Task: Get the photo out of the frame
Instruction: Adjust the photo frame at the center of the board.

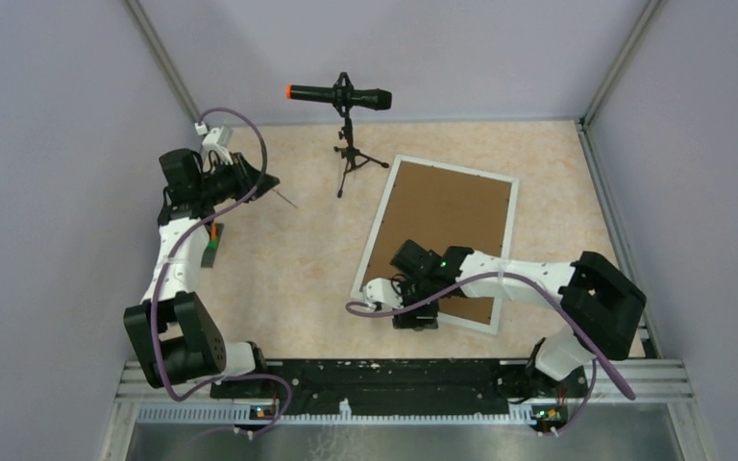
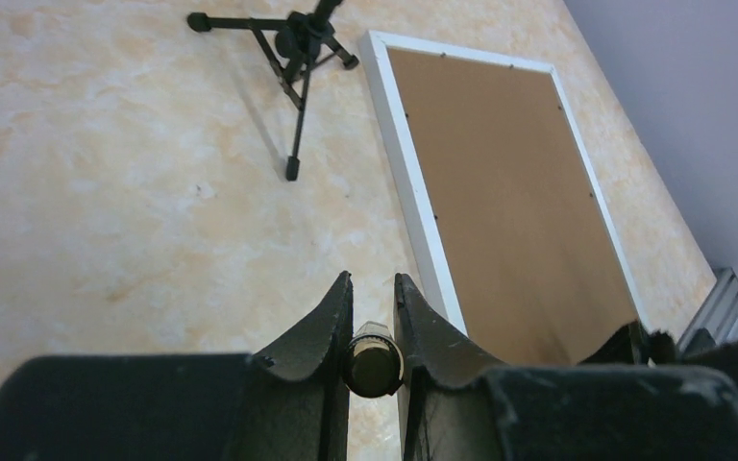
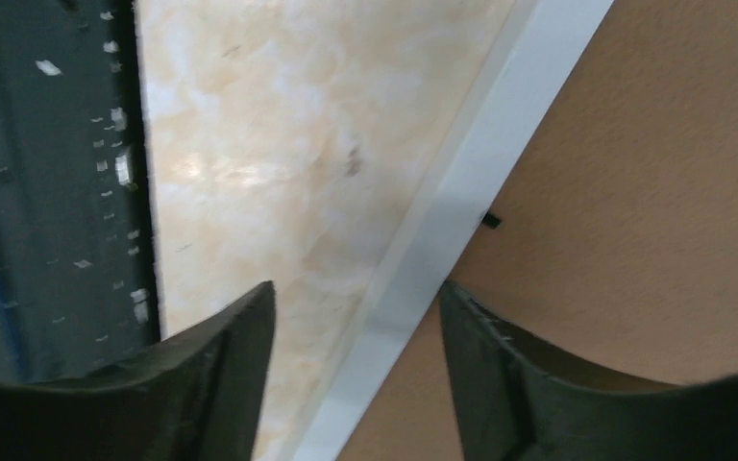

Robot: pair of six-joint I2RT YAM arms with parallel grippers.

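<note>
The frame (image 1: 373,240) lies face down at the centre right of the table, its white border round a brown backing board (image 1: 447,226). The photo is hidden under that board. My right gripper (image 1: 408,312) hovers over the frame's near left part. In the right wrist view it (image 3: 356,317) is open, its jaws either side of the white border (image 3: 461,182), next to a small black tab (image 3: 491,220). My left gripper (image 1: 248,182) is raised at the far left, away from the frame (image 2: 413,182). It (image 2: 373,317) is shut on a slim dark tool (image 2: 373,360) whose thin tip (image 1: 286,200) points right.
A microphone (image 1: 338,96) on a small black tripod (image 1: 351,158) stands at the back, just left of the frame's far corner. Grey walls close in the table on three sides. A black rail (image 1: 394,376) runs along the near edge between the arm bases.
</note>
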